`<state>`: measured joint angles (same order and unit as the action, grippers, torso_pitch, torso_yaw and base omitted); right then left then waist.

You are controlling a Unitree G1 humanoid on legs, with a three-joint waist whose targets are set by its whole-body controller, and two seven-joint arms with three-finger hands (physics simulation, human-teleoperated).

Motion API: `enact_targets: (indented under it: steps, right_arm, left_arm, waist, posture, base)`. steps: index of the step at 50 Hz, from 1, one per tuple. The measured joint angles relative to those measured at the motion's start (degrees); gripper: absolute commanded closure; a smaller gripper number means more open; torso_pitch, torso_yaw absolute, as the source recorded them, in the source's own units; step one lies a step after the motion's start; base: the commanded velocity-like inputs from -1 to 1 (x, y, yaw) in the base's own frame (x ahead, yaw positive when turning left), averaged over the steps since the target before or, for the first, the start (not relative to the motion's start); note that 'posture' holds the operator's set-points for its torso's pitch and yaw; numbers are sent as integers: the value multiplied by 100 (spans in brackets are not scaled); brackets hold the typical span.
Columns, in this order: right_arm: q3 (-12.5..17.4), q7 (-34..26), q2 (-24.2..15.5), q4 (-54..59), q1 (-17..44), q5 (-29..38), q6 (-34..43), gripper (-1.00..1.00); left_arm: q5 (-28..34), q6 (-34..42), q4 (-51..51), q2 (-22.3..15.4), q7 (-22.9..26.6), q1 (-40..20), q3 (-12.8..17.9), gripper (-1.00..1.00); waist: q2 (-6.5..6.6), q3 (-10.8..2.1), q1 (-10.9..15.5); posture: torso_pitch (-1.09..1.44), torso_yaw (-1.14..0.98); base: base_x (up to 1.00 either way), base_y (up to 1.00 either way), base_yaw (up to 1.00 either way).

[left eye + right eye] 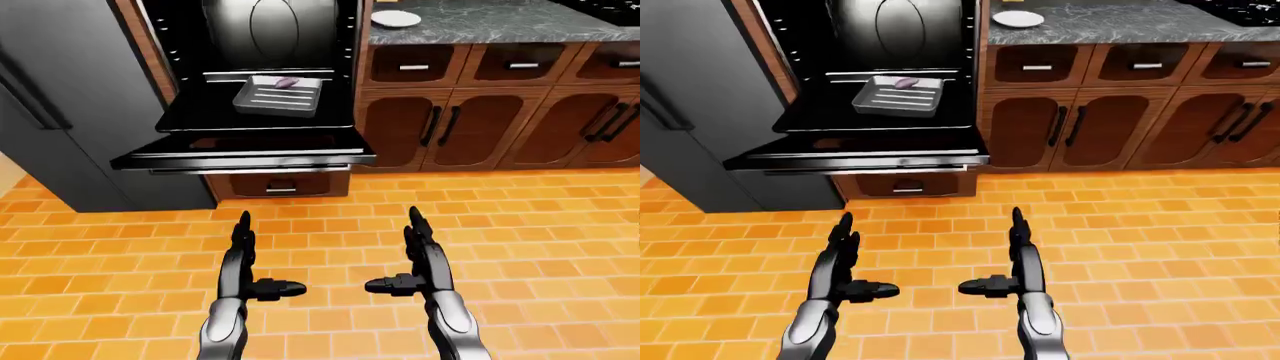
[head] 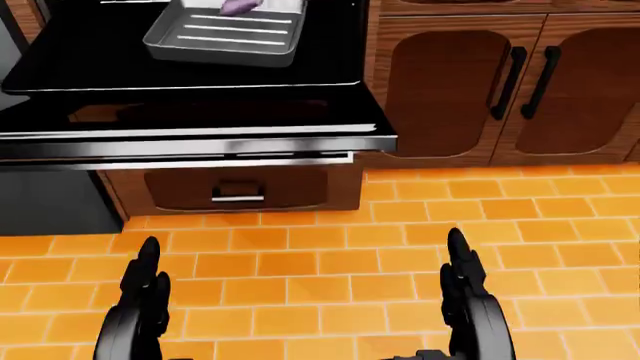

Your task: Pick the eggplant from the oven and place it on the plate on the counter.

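Left-eye view, upper middle: eggplant (image 1: 286,82), small and purple, lies at the top edge of a grey ribbed tray (image 1: 278,96) on the pulled-out oven rack. Oven door (image 1: 245,150) hangs open and flat below it, jutting toward the bottom of the frame. Plate (image 1: 395,19), white, sits on the grey stone table (image 1: 500,26) at upper right, just right of the oven cavity and well apart from the eggplant.

Both hands low in frame over the orange tile floor (image 1: 540,225), holding nothing. Left hand (image 1: 252,259) and right hand (image 1: 408,255): fingers straight up, thumbs turned inward, spread wide.

Risks, as judged: the open door stands between the robot and the tray, so a reach must go over it; a forearm clipping the door edge or rack could jolt the tray. Eggplant looks rounded and may roll against the tray wall under a loose grip.

Around: dark fridge (image 1: 60,112) at left; wooden cabinets (image 1: 470,120) under the table; drawer (image 1: 280,184) beneath the door.
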<state>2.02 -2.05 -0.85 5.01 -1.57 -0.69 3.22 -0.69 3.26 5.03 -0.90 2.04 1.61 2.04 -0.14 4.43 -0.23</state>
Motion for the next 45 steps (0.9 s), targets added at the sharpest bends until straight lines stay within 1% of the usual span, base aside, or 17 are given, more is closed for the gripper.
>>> enact_targets:
  steps: [1, 3, 5, 7, 15, 23, 24, 25, 27, 29, 30, 32, 38, 40, 42, 43, 45]
  right_arm:
    - [-19, -1, 3, -205, -53, -3, 49, -100]
    - [-55, -6, 12, -618, -1, -4, 11, -100]
    - [-103, -28, 31, -643, 48, -5, -58, -100]
    - [-129, -53, 29, -645, -2, -2, 5, -100]
    - [4, -15, -23, -1202, 61, -20, 700, -100]
    - [294, 20, -173, -2224, 603, -232, 1686, -100]
    - [289, 19, -182, -2240, 645, -237, 1728, -100]
    - [277, 13, -181, -2232, 674, -244, 1801, -100]
    - [225, -32, -177, -2242, 700, -277, 1964, -100]
    - [222, -78, -192, -2218, 775, -320, 2024, -100]
    - [246, -81, -207, -2196, 828, -328, 2032, -100]
    - [281, -82, -236, -2204, 895, -325, 2024, -100]
    - [253, -164, -254, -2301, 902, -310, 1995, -100]
    - [260, -183, -262, -2343, 929, -311, 2016, -100]
    - [288, -196, -290, -2372, 955, -313, 2018, -100]
    - [343, -195, -324, -2348, 926, -307, 2016, -100]
    - [450, -170, -335, -2286, 821, -279, 2075, -100]
  left_arm:
    - [-11, 24, -149, -11, 9, 14, 0, -100]
    - [-31, -3, -551, -29, 15, -66, 33, -100]
    - [-42, -54, -646, -18, 23, -91, 32, -100]
    - [-49, 135, -864, 2, 37, 38, -20, -100]
    - [-42, 1111, -1755, -30, 101, -105, -60, -100]
    - [-106, 2577, -2908, -183, 64, -952, 166, -100]
    - [-113, 2731, -3008, -197, 53, -1036, 176, -100]
    - [-120, 2891, -3064, -220, 44, -1125, 183, -100]
    - [-133, 3160, -3140, -258, 21, -1241, 238, -100]
    - [-147, 3280, -3176, -251, -30, -1319, 296, -100]
    - [-152, 3293, -3177, -248, -55, -1360, 284, -100]
    - [-176, 3349, -3241, -256, -73, -1419, 229, -100]
    - [-230, 3576, -3342, -285, -62, -1485, 242, -100]
    - [-235, 3615, -3420, -281, -77, -1492, 254, -100]
    - [-241, 3589, -3482, -258, -82, -1511, 226, -100]
    - [-254, 3591, -3460, -214, -73, -1492, 158, -100]
    - [-302, 3647, -3386, -202, -24, -1446, 37, -100]
  waist:
    - [-22, -55, -4]
    - [-24, -337, 28]
    - [-55, -243, 38]
    - [-47, -313, 41]
    - [-13, -333, 46]
    - [-29, -459, 51]
    - [-33, -466, 49]
    - [-22, -407, 78]
    - [183, -230, 104]
    - [334, -234, 122]
    - [348, -260, 147]
    - [287, -269, 210]
    - [-8, -233, 424]
    - [-177, -277, 456]
    - [-411, -341, 389]
    - [-350, -280, 290]
    - [-398, -210, 190]
  posture:
    - [0, 0]
    - [0, 0]
    - [0, 0]
    - [0, 0]
    - [0, 0]
    - [0, 0]
    - [0, 0]
    - [0, 0]
    - [0, 0]
    - [0, 0]
    - [0, 0]
    - [0, 0]
    - [0, 0]
    - [0, 0]
    - [0, 0]
    - [0, 0]
    - [0, 0]
  base:
    - [0, 0, 0]
    - [0, 0, 0]
    - [0, 0, 0]
    - [0, 0, 0]
    - [0, 0, 0]
    - [0, 0, 0]
    - [20, -48, 0]
    - [32, -67, 0]
    - [42, -86, 0]
    - [45, -88, 0]
    - [45, -88, 0]
    - [45, -89, 0]
    - [45, -88, 0]
    - [45, -88, 0]
    - [45, -89, 0]
    - [45, -88, 0]
    - [44, -88, 0]
